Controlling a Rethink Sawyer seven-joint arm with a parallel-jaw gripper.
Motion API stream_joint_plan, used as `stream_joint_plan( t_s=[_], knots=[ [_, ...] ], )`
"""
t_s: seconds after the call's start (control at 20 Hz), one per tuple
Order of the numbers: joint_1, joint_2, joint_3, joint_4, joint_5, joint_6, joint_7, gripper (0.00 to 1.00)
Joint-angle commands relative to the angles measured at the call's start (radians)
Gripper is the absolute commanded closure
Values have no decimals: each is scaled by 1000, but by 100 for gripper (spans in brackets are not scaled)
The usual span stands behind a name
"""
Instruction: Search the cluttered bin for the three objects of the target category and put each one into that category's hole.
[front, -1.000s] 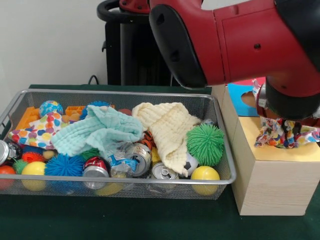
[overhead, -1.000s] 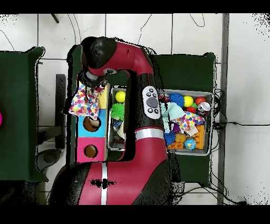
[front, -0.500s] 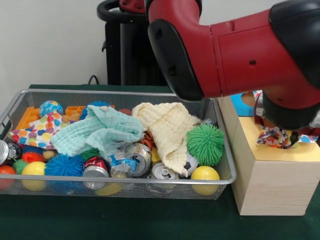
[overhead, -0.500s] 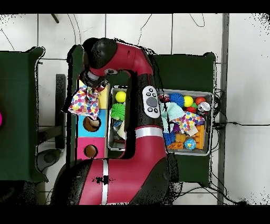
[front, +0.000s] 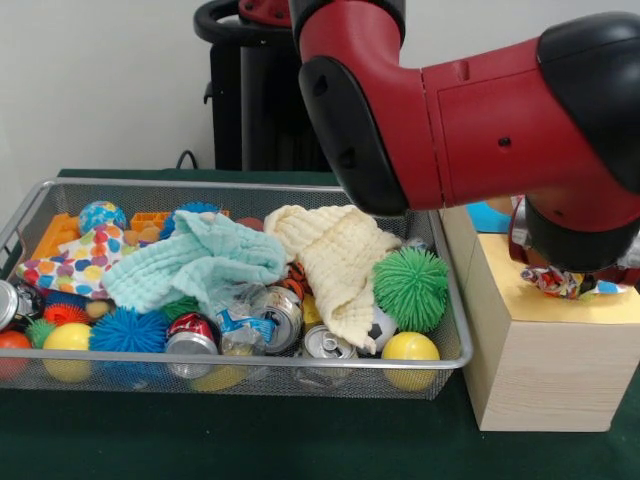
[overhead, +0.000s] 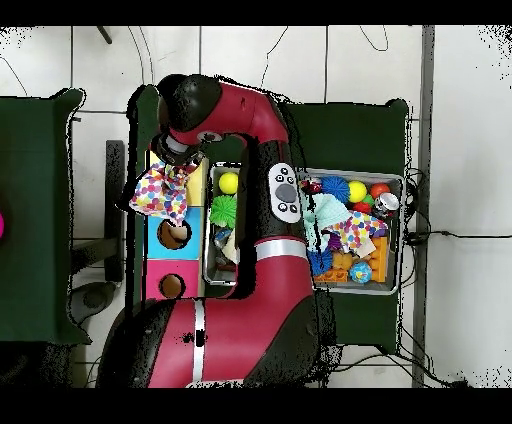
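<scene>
My gripper (front: 572, 274) sits low over the yellow top (front: 515, 295) of the wooden box (front: 540, 370), shut on a bunched polka-dot cloth (front: 565, 283); the black wrist hides most of it. In the overhead view the same cloth (overhead: 160, 194) spreads below the gripper (overhead: 179, 164), covering the yellow section. The wire bin (front: 250, 186) holds another polka-dot cloth (front: 75, 260), a mint cloth (front: 195, 260) and a cream cloth (front: 335, 255).
Cans, spiky balls and yellow balls fill the bin's front. The box's blue section (overhead: 173, 235) and pink section (overhead: 172, 286) each show a round hole. My red arm crosses above the bin's right end. A black pedestal stands behind.
The gripper has sunk toward the box's yellow top, and the polka-dot cloth is still held in its grip.
</scene>
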Motion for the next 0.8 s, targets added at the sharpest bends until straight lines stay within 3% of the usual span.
stream_joint_plan(
  t_s=[0.05,0.45,0.8],
  knots=[
    [-3,86,46,-1,-50,-162,-10,100],
    [2,154,31,-73,-82,-132,-14,100],
    [3,202,26,-131,-90,-27,-12,100]
  ],
)
